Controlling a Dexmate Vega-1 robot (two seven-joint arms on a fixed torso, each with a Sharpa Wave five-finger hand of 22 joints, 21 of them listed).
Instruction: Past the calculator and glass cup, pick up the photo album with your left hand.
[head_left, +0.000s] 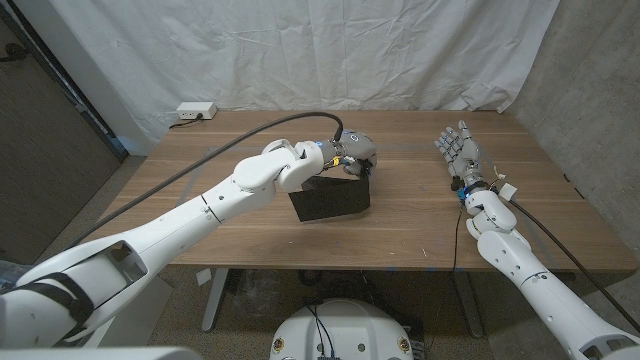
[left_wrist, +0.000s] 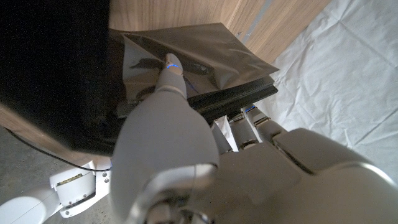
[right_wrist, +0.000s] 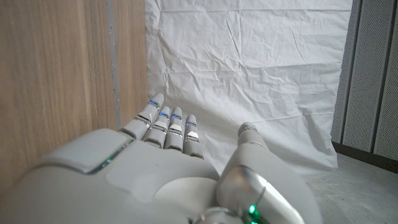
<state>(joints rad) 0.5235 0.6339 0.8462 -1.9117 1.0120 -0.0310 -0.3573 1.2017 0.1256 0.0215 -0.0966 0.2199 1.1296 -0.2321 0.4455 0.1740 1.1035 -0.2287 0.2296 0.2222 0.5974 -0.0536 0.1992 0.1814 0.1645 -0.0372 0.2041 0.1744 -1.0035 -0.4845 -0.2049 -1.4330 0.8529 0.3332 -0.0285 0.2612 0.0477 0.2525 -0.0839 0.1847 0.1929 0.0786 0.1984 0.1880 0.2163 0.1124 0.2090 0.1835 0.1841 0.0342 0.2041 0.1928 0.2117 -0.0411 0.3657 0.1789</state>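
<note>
The black photo album (head_left: 330, 198) is gripped along its upper edge by the left hand (head_left: 350, 155) and stood on the middle of the wooden tabletop (head_left: 420, 225). The right hand (head_left: 462, 155) is kept well apart near the tabletop's right side, its fingers (right_wrist: 168, 121) extended and nothing held.

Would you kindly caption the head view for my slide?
Left hand grips the black photo album on the wooden table; right hand waits open.
</note>
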